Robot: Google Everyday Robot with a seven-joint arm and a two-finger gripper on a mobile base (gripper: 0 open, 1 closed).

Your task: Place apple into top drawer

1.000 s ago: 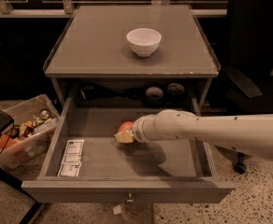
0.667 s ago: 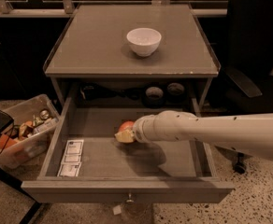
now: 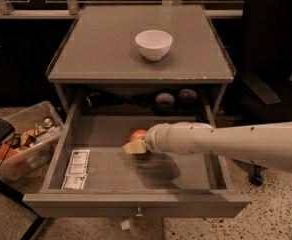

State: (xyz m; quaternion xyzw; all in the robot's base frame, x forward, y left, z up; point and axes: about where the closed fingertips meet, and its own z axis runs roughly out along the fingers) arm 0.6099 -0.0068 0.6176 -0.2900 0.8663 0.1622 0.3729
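Observation:
The top drawer (image 3: 111,176) is pulled open below the grey table top, with a small round knob (image 3: 138,214) on its front. White labelled packets (image 3: 76,169) lie at its front left corner. The apple (image 3: 138,134), small and reddish, is inside the drawer near the middle. My white arm reaches in from the right, and my gripper (image 3: 134,146) is at the apple, its tan tip just in front of and below the fruit. I cannot tell whether the apple rests on the drawer floor.
A white bowl (image 3: 153,44) stands on the table top (image 3: 101,49). A clear plastic bin (image 3: 26,144) of items sits on the floor at left. Round containers (image 3: 165,100) sit in the recess behind the drawer. A dark chair (image 3: 271,59) stands at right.
The arm and the apple have stayed almost in the same place inside the drawer; nothing else has moved.

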